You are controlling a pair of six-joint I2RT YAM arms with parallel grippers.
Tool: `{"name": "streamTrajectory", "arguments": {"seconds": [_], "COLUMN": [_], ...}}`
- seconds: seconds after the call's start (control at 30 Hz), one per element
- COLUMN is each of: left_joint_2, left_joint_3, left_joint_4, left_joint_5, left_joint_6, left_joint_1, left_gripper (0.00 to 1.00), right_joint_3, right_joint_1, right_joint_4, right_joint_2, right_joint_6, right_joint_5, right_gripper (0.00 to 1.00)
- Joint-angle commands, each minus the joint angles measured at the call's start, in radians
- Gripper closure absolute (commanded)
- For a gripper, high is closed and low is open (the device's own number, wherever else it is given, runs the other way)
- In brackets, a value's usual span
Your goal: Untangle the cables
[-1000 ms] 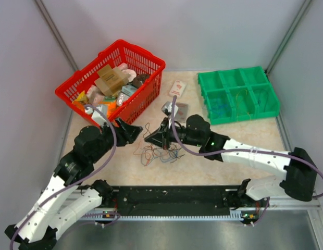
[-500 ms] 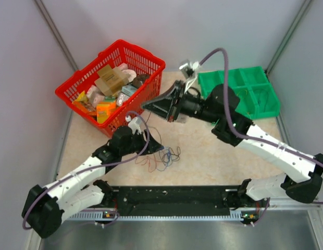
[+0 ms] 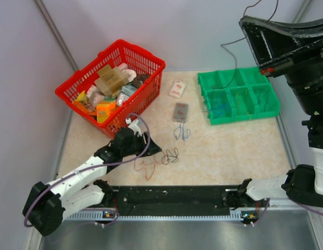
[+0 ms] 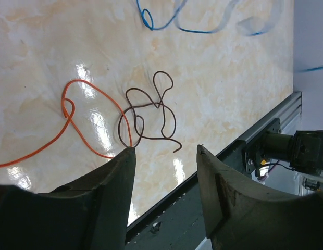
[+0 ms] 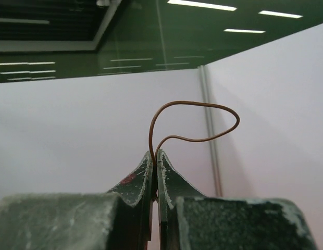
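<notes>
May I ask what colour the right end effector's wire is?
The wire is brown, clearest in the right wrist view.

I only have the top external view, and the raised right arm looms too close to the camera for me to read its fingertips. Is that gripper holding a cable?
Observer: Yes. In the right wrist view the right gripper is shut on a thin brown wire that loops above its fingertips.
Operator: Is the left gripper gripping anything?
Observer: No. The left wrist view shows the left gripper with its jaws apart and nothing between them.
Operator: What lies just ahead of it?
Observer: A dark wire in loose loops, overlapping an orange wire whose end runs up to one fingertip.
</notes>
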Motion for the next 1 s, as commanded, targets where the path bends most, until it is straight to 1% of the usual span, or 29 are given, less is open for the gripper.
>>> {"name": "streamTrajectory", "arguments": {"seconds": [0.0, 0.1, 0.2, 0.23, 0.3, 0.37, 0.43, 0.47, 0.5, 0.53, 0.6, 0.7, 0.77, 0.83, 0.9, 0.97], "left_joint_2": [-0.083, -0.124, -0.15, -0.155, -0.153, -0.146, -0.133, -0.127, -0.121, -0.114, -0.103, -0.084, -0.075, -0.074, -0.081, -0.09], "left_joint_3": [0.041, 0.06, 0.068, 0.071, 0.083, 0.107, 0.14, 0.15, 0.159, 0.169, 0.186, 0.203, 0.213, 0.216, 0.213, 0.204], "left_joint_4": [-0.054, -0.102, -0.121, -0.121, -0.119, -0.131, -0.15, -0.156, -0.157, -0.157, -0.164, -0.174, -0.182, -0.181, -0.179, -0.171], "left_joint_5": [-0.086, -0.121, -0.135, -0.133, -0.121, -0.106, -0.071, -0.058, -0.046, -0.034, -0.018, -0.018, -0.015, -0.012, -0.017, -0.017], "left_joint_6": [0.061, 0.086, 0.089, 0.091, 0.098, 0.111, 0.124, 0.131, 0.137, 0.141, 0.154, 0.164, 0.164, 0.16, 0.149, 0.138], "left_joint_1": [0.0, -0.002, -0.002, -0.002, 0.0, -0.002, 0.0, 0.0, 0.0, -0.002, -0.002, -0.005, -0.005, -0.008, -0.011, -0.015], "left_gripper": [0.46, 0.43, 0.41, 0.41, 0.38, 0.37, 0.35, 0.35, 0.34, 0.34, 0.34, 0.34, 0.34, 0.34, 0.34, 0.34], "right_joint_3": [0.018, -0.003, -0.075, -0.15, -0.323, -0.544, -0.766, -0.865, -0.929, -1.0, -1.121, -1.217, -1.215, -1.183, -1.116, -0.998], "right_joint_1": [-0.005, -0.005, -0.004, -0.005, -0.007, -0.018, -0.05, -0.088, -0.128, -0.184, -0.287, -0.402, -0.464, -0.499, -0.518, -0.533], "right_joint_4": [-0.112, -0.129, -0.129, -0.129, -0.129, -0.13, -0.152, -0.182, -0.237, -0.276, -0.311, -0.314, -0.318, -0.304, -0.288, -0.282], "right_joint_2": [0.059, 0.05, 0.027, -0.003, -0.077, -0.162, -0.248, -0.288, -0.315, -0.342, -0.385, -0.413, -0.408, -0.396, -0.355, -0.284], "right_joint_6": [-0.223, -0.395, -0.51, -0.529, -0.511, -0.462, -0.372, -0.309, -0.238, -0.143, -0.016, 0.057, 0.08, 0.085, 0.066, 0.059], "right_joint_5": [0.2, 0.39, 0.611, 0.685, 0.759, 0.832, 0.862, 0.851, 0.813, 0.761, 0.64, 0.534, 0.465, 0.401, 0.374, 0.386], "right_gripper": [1.0, 1.0, 1.0, 1.0, 1.0, 1.0, 1.0, 1.0, 1.0, 1.0, 1.0, 1.0, 1.0, 1.0, 1.0, 1.0]}}
